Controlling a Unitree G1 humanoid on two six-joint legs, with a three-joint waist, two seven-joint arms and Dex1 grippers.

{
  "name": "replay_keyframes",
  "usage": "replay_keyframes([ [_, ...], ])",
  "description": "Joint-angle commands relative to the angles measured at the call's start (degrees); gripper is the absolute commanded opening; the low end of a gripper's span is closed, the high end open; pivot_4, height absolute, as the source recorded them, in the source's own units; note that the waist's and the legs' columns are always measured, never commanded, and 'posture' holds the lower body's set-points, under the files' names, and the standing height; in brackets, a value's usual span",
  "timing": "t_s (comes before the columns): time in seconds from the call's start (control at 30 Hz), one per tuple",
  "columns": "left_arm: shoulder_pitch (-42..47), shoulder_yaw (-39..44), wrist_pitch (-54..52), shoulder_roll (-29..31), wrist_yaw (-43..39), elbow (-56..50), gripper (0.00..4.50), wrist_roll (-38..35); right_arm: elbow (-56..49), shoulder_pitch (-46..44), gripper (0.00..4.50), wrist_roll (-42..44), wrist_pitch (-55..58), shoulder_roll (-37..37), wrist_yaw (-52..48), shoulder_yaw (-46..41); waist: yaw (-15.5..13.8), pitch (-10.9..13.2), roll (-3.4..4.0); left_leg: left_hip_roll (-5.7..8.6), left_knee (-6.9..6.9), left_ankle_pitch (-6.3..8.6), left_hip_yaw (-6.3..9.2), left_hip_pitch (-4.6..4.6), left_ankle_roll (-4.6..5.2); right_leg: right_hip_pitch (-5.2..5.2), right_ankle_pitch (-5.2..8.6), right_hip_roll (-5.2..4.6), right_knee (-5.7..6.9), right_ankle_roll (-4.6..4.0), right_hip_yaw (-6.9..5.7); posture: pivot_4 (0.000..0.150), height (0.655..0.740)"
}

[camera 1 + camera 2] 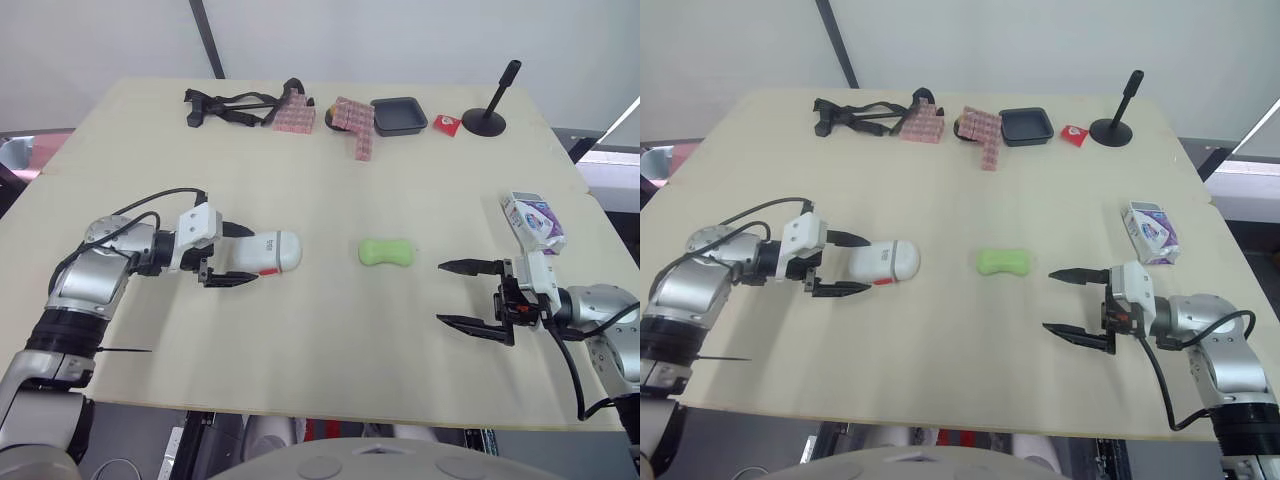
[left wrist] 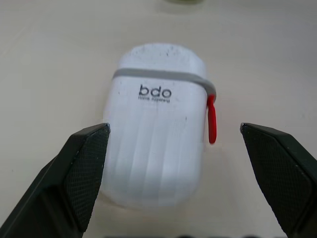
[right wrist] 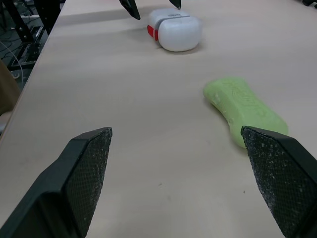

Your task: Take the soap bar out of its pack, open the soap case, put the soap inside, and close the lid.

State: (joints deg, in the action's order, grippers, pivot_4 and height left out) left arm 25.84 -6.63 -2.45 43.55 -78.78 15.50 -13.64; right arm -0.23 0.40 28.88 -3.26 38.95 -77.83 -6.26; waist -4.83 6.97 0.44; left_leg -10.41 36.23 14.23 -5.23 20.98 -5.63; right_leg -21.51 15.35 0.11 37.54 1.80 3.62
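From the head camera, the left tool (image 1: pixel 255 255) is spread wide around the near end of the white soap case (image 1: pixel 275 252), which lies on the left half of the counter (image 1: pixel 330 180). The tool has hold of nothing. The green soap bar (image 1: pixel 388 252) lies bare near the middle of the counter, apart from the case. To the right of the soap, the right tool (image 1: pixel 440 292) is wide open and empty, with its fingers pointing toward the soap. The pack (image 1: pixel 534 222) lies near the counter's right edge, just beyond that tool's wrist. Along the far edge stand a black tray (image 1: pixel 399 115) and a black stand (image 1: pixel 486 118).

In the left wrist view the case sits between the two fingers (image 2: pixel 79 173) with its lid shut. A grey band (image 2: pixel 158 75) runs around it and a red tab (image 2: pixel 211 119) hangs on one side. One finger is close against the case's side and the other is clearly apart from it.

In the right wrist view the fingers (image 3: pixel 79 178) stand far apart with bare counter between them. The soap bar lies ahead, nearer one finger, and the case lies farther off.
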Motion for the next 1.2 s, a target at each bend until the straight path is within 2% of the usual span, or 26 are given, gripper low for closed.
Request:
replay_keyframes([
  [0.03, 2.8, -1.2, 2.9, 0.1, -1.7, 3.9, 4.50, 2.2, 0.0, 0.3, 4.47, 0.0, -1.6, 0.6, 0.0, -1.6, 0.0, 0.0, 0.00, 0.00, 0.00, 0.00, 0.00, 0.01, 0.00, 0.00, 0.00, 0.00, 0.00, 0.00, 0.00, 0.150, 0.7400],
  [0.47, 6.0, -4.1, 9.4, -3.3, -3.3, 12.0, 4.50, 5.6, -0.8, 2.2, 4.47, -0.1, -2.5, 1.0, 0.7, -2.0, -0.6, 0.0, -0.01, 0.00, 0.02, 0.00, 0.01, 0.08, 0.00, 0.01, 0.00, 0.01, -0.02, 0.00, -0.02, 0.150, 0.7400],
  [0.7, 5.3, -3.3, 8.4, -5.9, 1.9, 11.3, 4.50, 6.1, -1.7, 2.0, 4.47, -0.1, -2.0, 0.9, 1.4, -1.6, -1.3, 0.0, -0.01, 0.00, 0.05, 0.00, 0.01, 0.10, 0.01, 0.01, 0.00, 0.00, -0.01, 0.00, -0.04, 0.150, 0.7400],
  [1.2, 3.5, -3.1, 5.9, -5.8, 5.7, 8.4, 4.50, 6.4, -0.4, 0.5, 4.47, -0.8, -2.1, 0.6, 1.5, -0.9, -1.3, 0.0, -0.01, -0.02, 0.05, 0.00, 0.02, 0.11, 0.00, 0.01, 0.00, 0.00, -0.02, 0.00, -0.07, 0.150, 0.7400],
])
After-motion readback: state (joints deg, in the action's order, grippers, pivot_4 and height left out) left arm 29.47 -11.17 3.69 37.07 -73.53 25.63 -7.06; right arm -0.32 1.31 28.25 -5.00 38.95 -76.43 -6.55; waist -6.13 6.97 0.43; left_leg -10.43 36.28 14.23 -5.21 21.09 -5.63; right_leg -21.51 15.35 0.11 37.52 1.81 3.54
